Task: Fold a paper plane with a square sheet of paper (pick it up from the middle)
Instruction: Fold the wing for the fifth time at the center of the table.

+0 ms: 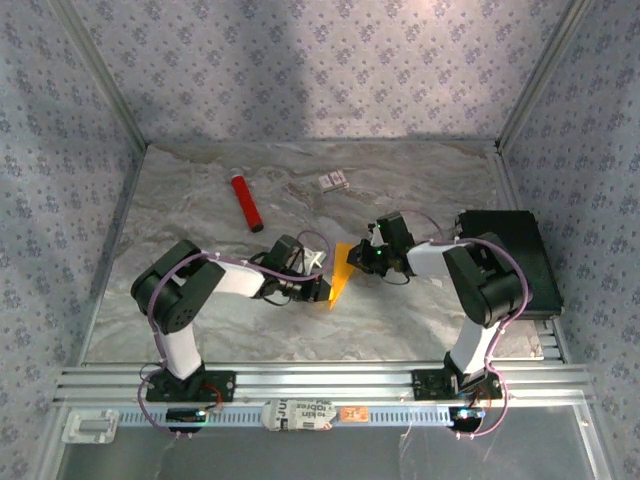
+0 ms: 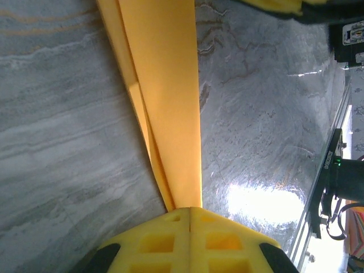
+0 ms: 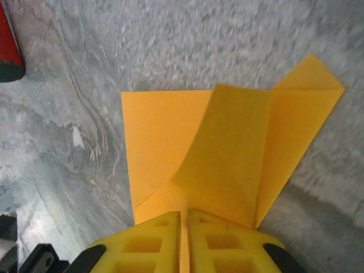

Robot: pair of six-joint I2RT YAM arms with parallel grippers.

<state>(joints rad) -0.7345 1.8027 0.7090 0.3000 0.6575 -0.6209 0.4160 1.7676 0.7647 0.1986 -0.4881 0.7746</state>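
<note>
The marble table (image 1: 200, 330) carries a black box (image 1: 510, 255) at its 3 o'clock edge. Near the centre, the left gripper (image 1: 318, 289) is clenched on the 7 o'clock end of the partly folded orange paper (image 1: 341, 272). The right gripper (image 1: 364, 254) is slightly open at the paper's 1 o'clock end. A red tube (image 1: 245, 203) lies at 11 o'clock and a small white card (image 1: 334, 181) at 12.

My overhead feed looks soft and evenly lit. On the left wrist cam I get a blown-out glare patch on the table (image 2: 261, 199) just right of the left gripper (image 2: 189, 211). Ahead of the right gripper (image 3: 183, 215) the table goes blurry.
</note>
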